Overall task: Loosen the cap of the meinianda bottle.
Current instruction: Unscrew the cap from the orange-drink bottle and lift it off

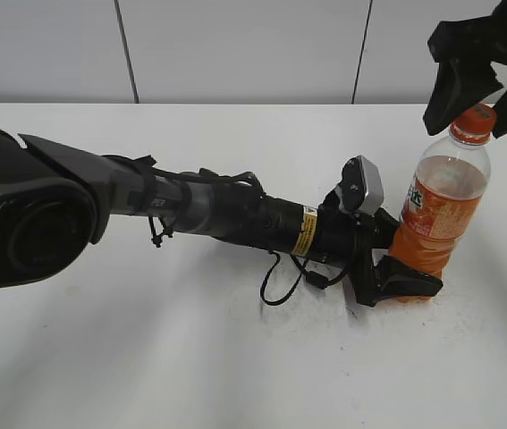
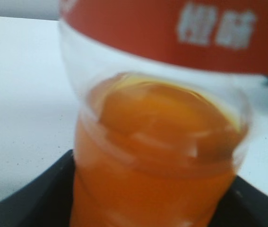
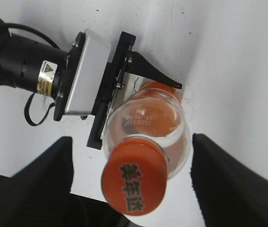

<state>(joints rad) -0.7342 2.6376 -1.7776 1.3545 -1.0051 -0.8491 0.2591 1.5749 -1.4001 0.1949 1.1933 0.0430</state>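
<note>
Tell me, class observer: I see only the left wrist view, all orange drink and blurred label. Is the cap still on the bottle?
Observer: Yes. The cap sits on the meinianda bottle.
Operator: Is the right gripper on it?
Observer: No. The right gripper is open, its fingers either side of the cap with gaps showing.
Operator: And what holds the bottle?
Observer: The left gripper clamps its lower body; the bottle stands upright on the table.
</note>
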